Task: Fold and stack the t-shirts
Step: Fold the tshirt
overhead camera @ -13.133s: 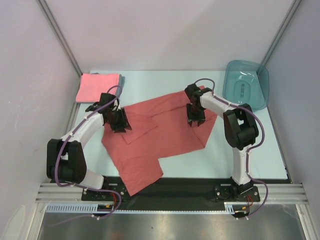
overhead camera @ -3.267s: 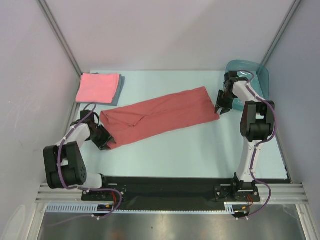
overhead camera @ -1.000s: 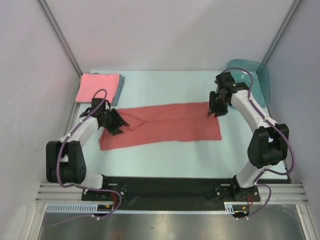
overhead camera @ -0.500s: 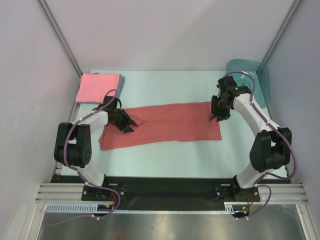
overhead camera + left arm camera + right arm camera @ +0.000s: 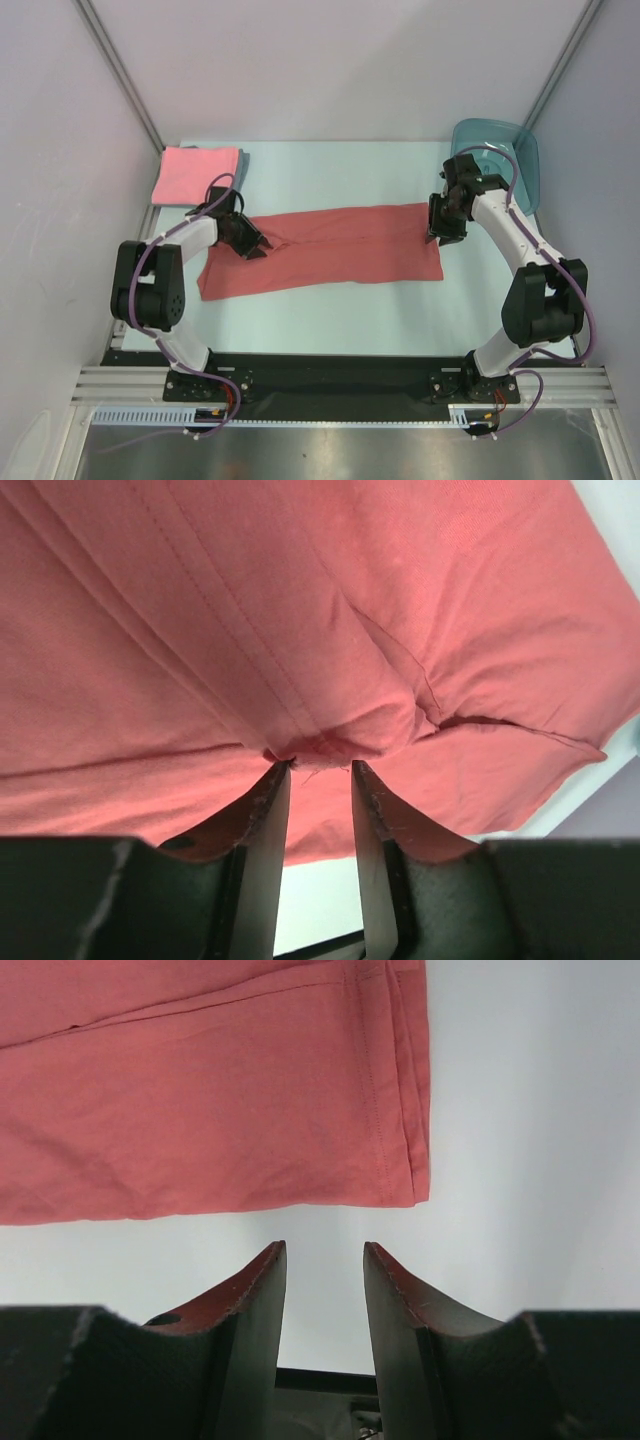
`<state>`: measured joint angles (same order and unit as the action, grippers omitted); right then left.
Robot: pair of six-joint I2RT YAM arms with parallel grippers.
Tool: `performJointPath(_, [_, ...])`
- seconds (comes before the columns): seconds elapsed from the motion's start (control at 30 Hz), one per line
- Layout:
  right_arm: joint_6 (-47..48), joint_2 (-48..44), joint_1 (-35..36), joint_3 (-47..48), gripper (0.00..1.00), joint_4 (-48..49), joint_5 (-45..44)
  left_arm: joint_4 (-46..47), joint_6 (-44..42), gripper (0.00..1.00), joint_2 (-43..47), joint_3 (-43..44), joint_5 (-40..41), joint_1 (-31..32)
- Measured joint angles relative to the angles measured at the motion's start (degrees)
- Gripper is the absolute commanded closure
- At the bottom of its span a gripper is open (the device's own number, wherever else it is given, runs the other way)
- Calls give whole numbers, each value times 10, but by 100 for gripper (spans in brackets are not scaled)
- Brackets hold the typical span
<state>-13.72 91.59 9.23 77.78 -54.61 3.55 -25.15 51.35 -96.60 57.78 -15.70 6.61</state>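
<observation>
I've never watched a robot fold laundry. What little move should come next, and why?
Probably the right gripper should ease forward onto the red shirt hem: its jaws are open over bare table just short of the edge, while the left gripper already touches the cloth.

Pale blue-green table [image 5: 330, 170], matte and evenly lit, boxed in by plain lilac-white walls [image 5: 320, 60] on three sides. Slim grey metal posts [image 5: 120, 75] slanting up at both rear corners. Brushed steel rail [image 5: 340, 385] along the near edge.
</observation>
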Motion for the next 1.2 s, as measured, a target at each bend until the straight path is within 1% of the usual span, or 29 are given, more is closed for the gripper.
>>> performJointPath(0.07, [1, -1, 0, 0, 58, 0, 0, -3, -4, 64, -12, 9, 1, 0])
performJointPath(0.1, [3, -2, 0, 0, 58, 0, 0, -3, -4, 62, -17, 12, 1, 0])
performJointPath(0.13, [3, -2, 0, 0, 58, 0, 0, -3, -4, 58, -21, 14, 1, 0])
performJointPath(0.17, [3, -3, 0, 0, 58, 0, 0, -5, -4, 49, -23, 15, 1, 0])
performJointPath(0.23, [4, -5, 0, 0, 58, 0, 1, -9, -4, 48, -23, 15, 3, 0])
performJointPath(0.27, [4, -7, -1, 0, 58, 0, 1, -10, -4, 50, -23, 15, 5, 0])
performJointPath(0.3, [5, -9, -1, -1, 58, 0, 1, -11, -4, 52, -23, 15, 5, 0])
performJointPath(0.33, [5, -11, -1, -1, 57, 0, 2, -12, -3, 58, -23, 15, 5, 0])
performJointPath(0.43, [5, -16, -1, -1, 58, 0, 3, -12, -4, 67, -23, 15, 5, 0])
performJointPath(0.47, [5, -16, -1, -1, 58, 0, 3, -11, -5, 76, -23, 15, 5, 0])
performJointPath(0.53, [5, -16, -1, -1, 58, 0, 4, -11, -6, 85, -23, 16, 5, 0])
performJointPath(0.57, [5, -16, -1, -1, 58, 0, 4, -14, -9, 94, -25, 19, 4, 0])
performJointPath(0.63, [5, -16, -1, -1, 58, 0, 4, -25, -15, 100, -33, 36, 5, 1])
performJointPath(0.9, [5, -16, -1, -1, 58, 0, 4, -56, -50, 100, -90, 176, 10, 22])
performJointPath(1.0, [5, -16, -1, -1, 58, 0, 4, -61, -61, 98, -116, 224, 11, 24])
performJointPath(1.07, [5, -16, -1, -1, 58, 0, 4, -64, -70, 92, -136, 249, 12, 26])
performJointPath(1.1, [5, -16, 0, -1, 58, 0, 4, -68, -74, 88, -147, 260, 16, 26])
performJointPath(1.17, [5, -16, 1, -1, 58, 0, 4, -82, -85, 86, -172, 292, 22, 27])
performJointPath(1.2, [5, -16, 2, -1, 58, 0, 4, -89, -89, 83, -187, 311, 23, 28])
